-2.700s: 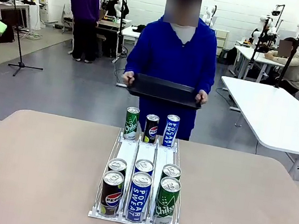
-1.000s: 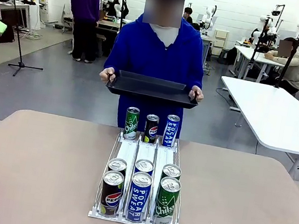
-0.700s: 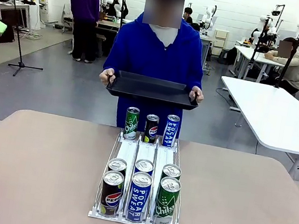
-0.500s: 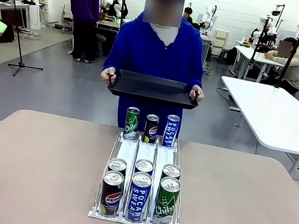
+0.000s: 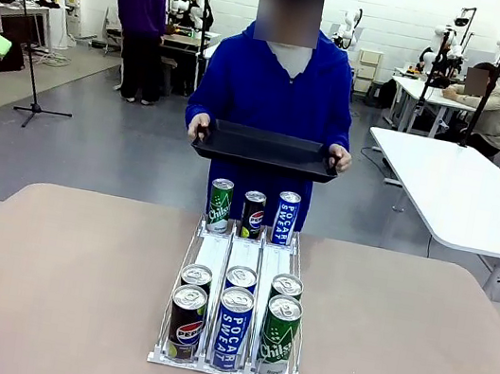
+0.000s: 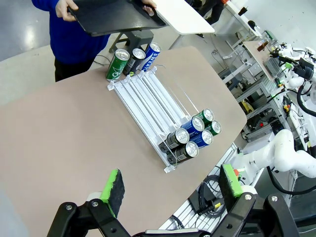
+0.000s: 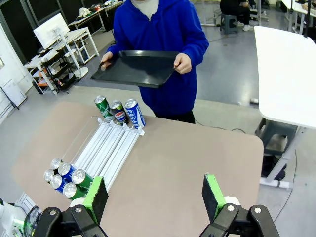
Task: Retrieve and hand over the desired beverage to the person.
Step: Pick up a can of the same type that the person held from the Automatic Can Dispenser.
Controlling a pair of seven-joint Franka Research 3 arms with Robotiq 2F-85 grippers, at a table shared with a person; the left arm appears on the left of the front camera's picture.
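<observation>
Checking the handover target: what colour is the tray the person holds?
Black tray; clearest in the front view.

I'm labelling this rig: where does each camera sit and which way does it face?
Front view: robot's side of the table, facing across the can rack to the person holding a black tray.
Left wrist view: high above, looking down at the rack; open left gripper at bottom.
Right wrist view: high above, looking down toward the person; open right gripper at bottom.
Shared: all show rack, tray, person.
</observation>
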